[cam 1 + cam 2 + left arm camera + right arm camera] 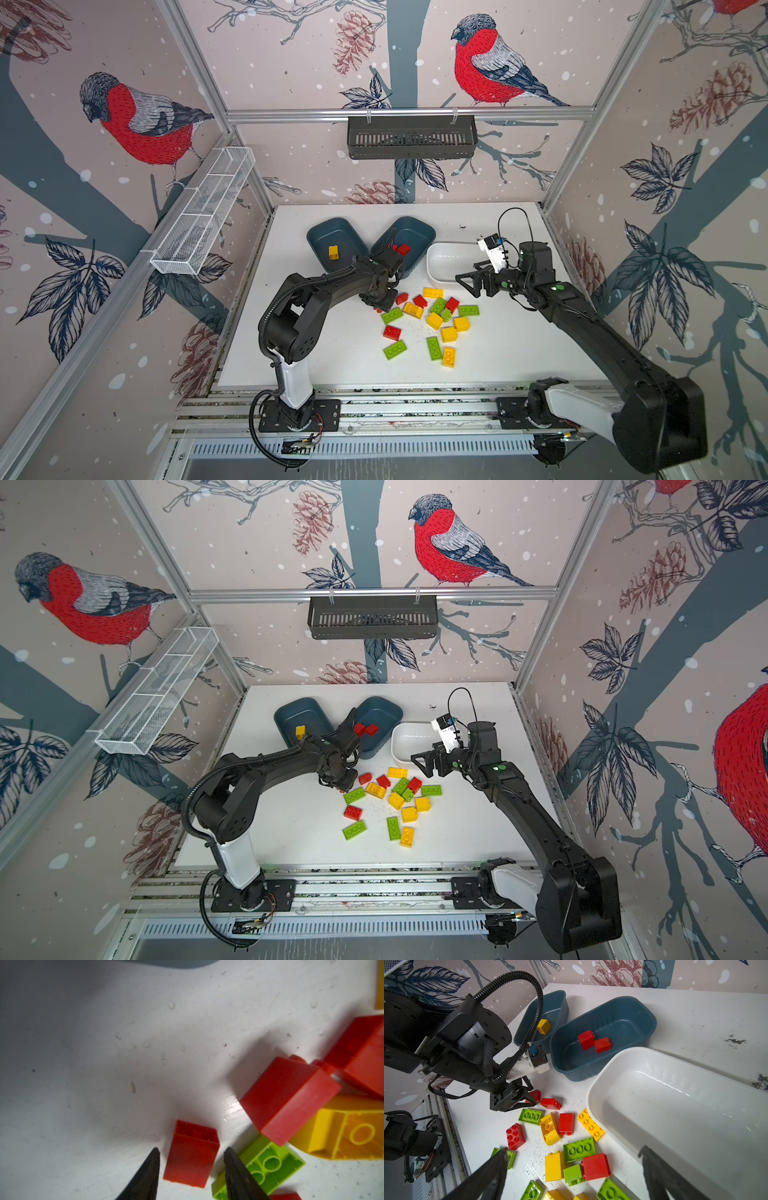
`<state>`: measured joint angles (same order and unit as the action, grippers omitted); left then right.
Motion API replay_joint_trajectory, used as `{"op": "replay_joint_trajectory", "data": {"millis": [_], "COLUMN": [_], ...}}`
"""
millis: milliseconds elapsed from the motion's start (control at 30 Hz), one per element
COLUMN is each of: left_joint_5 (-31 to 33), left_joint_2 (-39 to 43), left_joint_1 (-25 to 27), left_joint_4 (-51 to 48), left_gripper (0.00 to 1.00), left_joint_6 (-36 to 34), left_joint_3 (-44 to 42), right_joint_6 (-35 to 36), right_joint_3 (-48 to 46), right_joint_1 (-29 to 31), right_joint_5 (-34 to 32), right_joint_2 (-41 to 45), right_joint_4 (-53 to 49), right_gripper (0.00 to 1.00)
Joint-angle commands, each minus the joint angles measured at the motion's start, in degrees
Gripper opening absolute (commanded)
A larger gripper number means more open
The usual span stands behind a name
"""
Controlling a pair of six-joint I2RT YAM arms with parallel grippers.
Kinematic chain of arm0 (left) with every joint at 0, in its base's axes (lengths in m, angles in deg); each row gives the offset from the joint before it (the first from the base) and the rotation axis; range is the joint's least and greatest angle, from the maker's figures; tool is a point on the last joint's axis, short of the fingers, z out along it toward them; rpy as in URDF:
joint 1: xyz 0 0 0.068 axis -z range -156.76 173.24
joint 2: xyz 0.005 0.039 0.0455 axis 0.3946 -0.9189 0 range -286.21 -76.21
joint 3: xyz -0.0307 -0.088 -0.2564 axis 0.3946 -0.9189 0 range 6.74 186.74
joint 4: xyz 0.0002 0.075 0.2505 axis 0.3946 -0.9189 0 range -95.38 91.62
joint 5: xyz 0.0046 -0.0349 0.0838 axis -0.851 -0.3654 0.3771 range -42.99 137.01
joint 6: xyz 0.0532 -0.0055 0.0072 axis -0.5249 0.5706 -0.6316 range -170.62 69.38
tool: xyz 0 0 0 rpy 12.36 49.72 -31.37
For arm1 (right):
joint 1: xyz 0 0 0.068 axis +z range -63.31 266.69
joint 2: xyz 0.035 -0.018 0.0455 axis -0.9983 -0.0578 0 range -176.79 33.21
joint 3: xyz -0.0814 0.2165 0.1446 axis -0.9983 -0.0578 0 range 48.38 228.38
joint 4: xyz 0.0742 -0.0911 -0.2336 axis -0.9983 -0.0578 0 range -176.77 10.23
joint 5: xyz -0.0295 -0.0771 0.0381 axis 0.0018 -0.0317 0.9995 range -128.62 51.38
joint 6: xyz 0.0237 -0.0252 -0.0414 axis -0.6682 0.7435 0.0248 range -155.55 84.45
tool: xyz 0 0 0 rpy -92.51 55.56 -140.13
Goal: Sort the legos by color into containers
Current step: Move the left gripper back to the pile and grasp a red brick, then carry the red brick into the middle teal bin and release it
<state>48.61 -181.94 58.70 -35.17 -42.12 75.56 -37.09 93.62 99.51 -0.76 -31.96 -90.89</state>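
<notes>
My left claw [378, 306] sits low at the edge of the loose legos [434, 320]; my right claw [465, 286] hangs spread wide just beside the white tub [434, 272]. In both top views I count three smooth rounded tubs beyond the claws, and seventeen studded legos between them: five red, six yellow, six lime. In the left wrist view, two tapered black fingers [148, 1174] flank one small glossy red brick [192, 1159], slivers of table [104, 1064] either side, not yet pinching. In the right wrist view, the nearer teal tub [643, 1014] holds two touching red bricks [586, 1040], the farther teal tub [560, 1003] one yellow brick [543, 1026].
</notes>
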Motion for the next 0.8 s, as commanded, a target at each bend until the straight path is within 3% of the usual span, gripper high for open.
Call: {"op": "replay_joint_trajectory", "data": {"millis": [0, 267, 500, 767], "left_joint_5": [1.6, 0.4, -2.2, -5.1], "left_joint_2": [-0.5, -1.2, 0.4, 0.8], "left_joint_1": [-0.2, -0.6, -1.7, -4.2], "left_joint_4": [1.6, 2.0, 1.7, -1.4], "left_gripper": [0.48, 0.44, 0.27, 0.27], "left_joint_6": [-1.0, -0.7, 0.2, 0.3], "left_joint_3": [-0.6, -2.1, -2.3, 11.1], "right_joint_6": [0.3, 0.3, 0.5, 0.3], "right_joint_3": [-0.2, -0.2, 0.2, 1.3], "right_joint_1": [0.1, 0.1, 0.1, 0.0], "right_joint_5": [-0.5, -0.4, -0.3, -0.3], "right_joint_2": [0.5, 0.4, -0.1, -1.4], "right_joint_4": [-0.5, -0.4, -0.2, 0.7], "right_gripper": [0.99, 0.99, 0.99, 1.0]}}
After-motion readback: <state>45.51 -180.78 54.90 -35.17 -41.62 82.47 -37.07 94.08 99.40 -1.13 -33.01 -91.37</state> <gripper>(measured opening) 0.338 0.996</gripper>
